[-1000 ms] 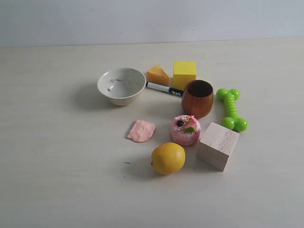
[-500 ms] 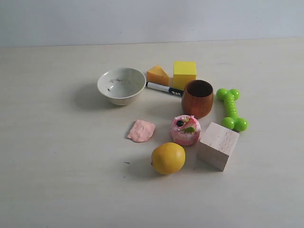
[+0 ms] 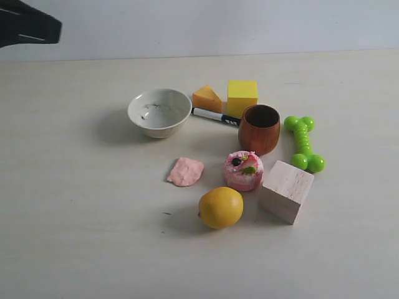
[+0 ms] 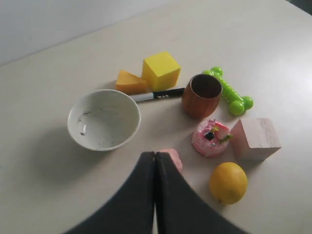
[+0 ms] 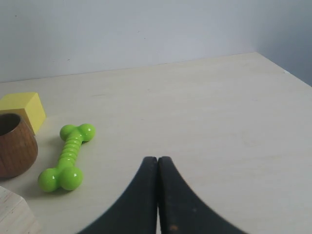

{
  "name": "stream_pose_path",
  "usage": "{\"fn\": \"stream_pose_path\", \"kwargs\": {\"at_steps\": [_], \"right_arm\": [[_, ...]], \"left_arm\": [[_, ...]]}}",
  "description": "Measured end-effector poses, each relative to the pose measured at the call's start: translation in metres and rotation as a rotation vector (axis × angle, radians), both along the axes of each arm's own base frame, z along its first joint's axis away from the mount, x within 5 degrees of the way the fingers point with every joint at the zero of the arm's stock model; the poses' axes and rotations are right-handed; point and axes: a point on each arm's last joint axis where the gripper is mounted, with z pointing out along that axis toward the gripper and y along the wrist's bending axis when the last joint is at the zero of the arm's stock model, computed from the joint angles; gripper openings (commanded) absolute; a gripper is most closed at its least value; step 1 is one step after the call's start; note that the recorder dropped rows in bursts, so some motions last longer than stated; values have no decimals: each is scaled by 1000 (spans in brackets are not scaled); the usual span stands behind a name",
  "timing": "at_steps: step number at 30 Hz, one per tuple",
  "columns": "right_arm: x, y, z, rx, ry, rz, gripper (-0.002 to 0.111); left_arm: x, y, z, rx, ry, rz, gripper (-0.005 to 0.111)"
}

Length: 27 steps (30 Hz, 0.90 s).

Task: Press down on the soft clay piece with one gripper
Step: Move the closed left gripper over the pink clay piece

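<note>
The soft clay piece [image 3: 186, 171] lies flat on the table, a small pale pink lump between the bowl and the yellow fruit. In the left wrist view the clay piece [image 4: 173, 158] peeks out just past the tips of my left gripper [image 4: 155, 154], which is shut and empty, high above the table. A black part of the left arm [image 3: 28, 26] shows at the exterior view's top left corner. My right gripper [image 5: 157, 159] is shut and empty over bare table, off to the side of the green toy; the exterior view does not show it.
Around the clay stand a white bowl [image 3: 159, 112], a round pink cake toy [image 3: 243, 170], a yellow fruit [image 3: 221, 207], a pale wooden block [image 3: 286, 190], a brown wooden cup [image 3: 259, 129], a green bone toy [image 3: 303, 143], a yellow cube [image 3: 242, 97], an orange wedge [image 3: 206, 98] and a marker [image 3: 215, 116].
A black part of the left arm has come into the exterior view at the top left corner. The objects on the table have not moved.
</note>
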Motion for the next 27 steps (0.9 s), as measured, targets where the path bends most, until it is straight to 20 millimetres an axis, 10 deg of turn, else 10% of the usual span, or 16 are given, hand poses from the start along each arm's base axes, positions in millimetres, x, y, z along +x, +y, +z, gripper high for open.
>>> {"fn": "stream_pose_path", "kwargs": {"at_steps": [14, 27], "right_arm": [[0, 0, 0, 0, 0, 0, 0], [0, 0, 0, 0, 0, 0, 0]], "left_arm": [[59, -93, -36, 213, 249, -194, 0], [101, -144, -113, 427, 526, -73, 0]]}}
